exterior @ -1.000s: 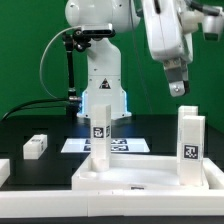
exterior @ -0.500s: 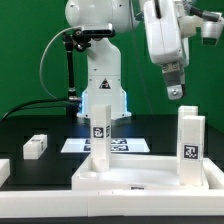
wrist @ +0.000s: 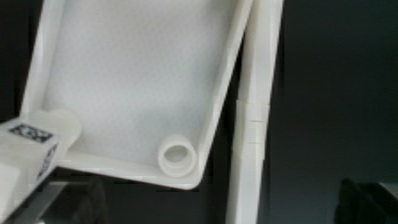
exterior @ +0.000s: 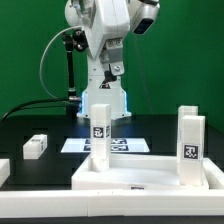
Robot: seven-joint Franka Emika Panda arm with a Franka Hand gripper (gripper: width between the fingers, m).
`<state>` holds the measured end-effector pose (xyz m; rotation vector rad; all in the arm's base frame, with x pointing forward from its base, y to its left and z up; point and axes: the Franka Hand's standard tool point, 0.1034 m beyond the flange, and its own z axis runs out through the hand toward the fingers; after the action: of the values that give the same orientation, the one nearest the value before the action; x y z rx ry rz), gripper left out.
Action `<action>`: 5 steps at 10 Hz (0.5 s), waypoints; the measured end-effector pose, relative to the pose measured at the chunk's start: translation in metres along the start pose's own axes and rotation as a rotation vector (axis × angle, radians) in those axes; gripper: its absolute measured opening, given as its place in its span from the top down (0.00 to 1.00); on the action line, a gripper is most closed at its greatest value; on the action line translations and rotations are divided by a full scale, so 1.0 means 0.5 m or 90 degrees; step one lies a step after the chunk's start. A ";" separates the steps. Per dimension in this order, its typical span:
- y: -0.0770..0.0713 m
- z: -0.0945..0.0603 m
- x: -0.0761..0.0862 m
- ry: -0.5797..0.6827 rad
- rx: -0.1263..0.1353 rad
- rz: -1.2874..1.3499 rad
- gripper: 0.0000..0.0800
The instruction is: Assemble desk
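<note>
The desk top (exterior: 150, 180), a white rimmed tray, lies at the front with three white legs standing upright in it. One leg (exterior: 100, 133) rises at its left corner, the other (exterior: 189, 142) two at its right. My gripper (exterior: 114, 69) hangs open and empty well above the left leg, holding nothing. The wrist view looks down into the desk top (wrist: 143, 90), showing a round socket (wrist: 178, 155) in one corner and the tagged leg (wrist: 27, 150) beside it. The dark fingertips (wrist: 59, 205) sit wide apart at the frame's edge.
A loose white tagged leg (exterior: 36, 146) lies on the black table at the exterior view's left, and another white part (exterior: 3, 170) shows at the left edge. The marker board (exterior: 120, 146) lies behind the desk top, in front of the robot base (exterior: 104, 95).
The arm has swung from the exterior view's upper right over to the centre-left, so that it hangs above the left leg. The jaws stayed open. The desk parts have not moved.
</note>
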<state>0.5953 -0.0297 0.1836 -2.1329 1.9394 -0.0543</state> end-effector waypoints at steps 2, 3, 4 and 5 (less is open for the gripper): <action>0.001 0.005 -0.004 0.000 -0.003 -0.093 0.19; 0.001 0.005 -0.003 0.000 -0.003 -0.143 0.19; 0.002 0.006 -0.003 0.000 -0.003 -0.193 0.19; 0.002 0.006 -0.002 0.000 -0.003 -0.224 0.19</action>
<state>0.5948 -0.0281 0.1807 -2.4500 1.5433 -0.1139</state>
